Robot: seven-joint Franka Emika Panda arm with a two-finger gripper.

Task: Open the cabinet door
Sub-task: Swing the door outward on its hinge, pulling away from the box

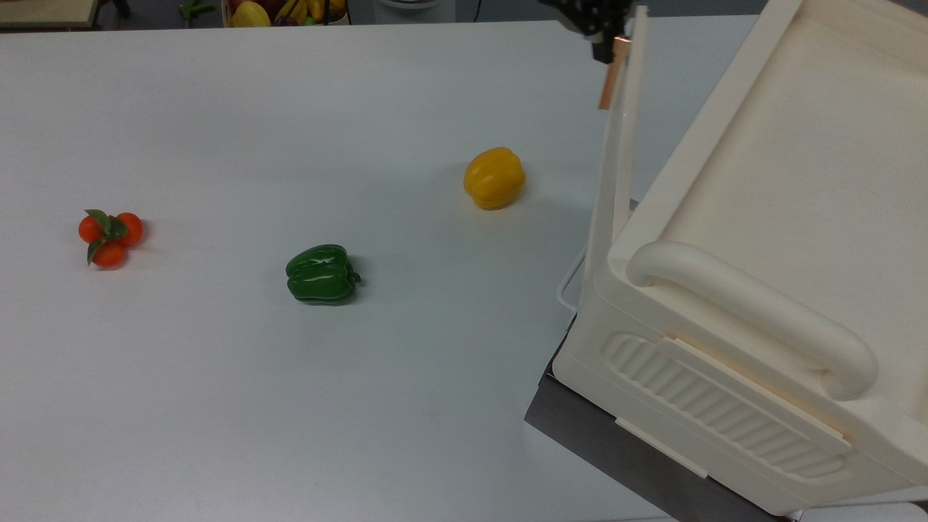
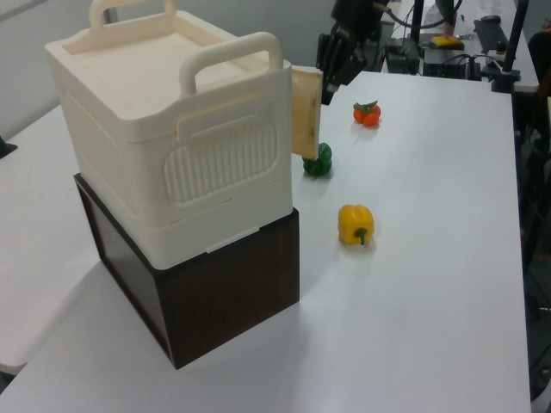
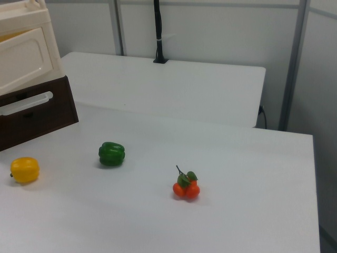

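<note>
Broad white matte tabletop point(image 1: 217, 406) under even light; second white table point(image 3: 174, 89) behind; pale grey wall panels point(image 3: 226, 37) with metal uprights point(image 3: 296, 58); cluttered workbench point(image 2: 448, 52) beyond.

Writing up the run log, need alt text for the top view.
A black claw at the top edge grips the copper handle of a cream cabinet door, swung partly open. A yellow pepper, green pepper and tomatoes lie on the white table.

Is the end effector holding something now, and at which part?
Yes: the end effector holds the cabinet door by its copper handle, at the door's free end.
</note>
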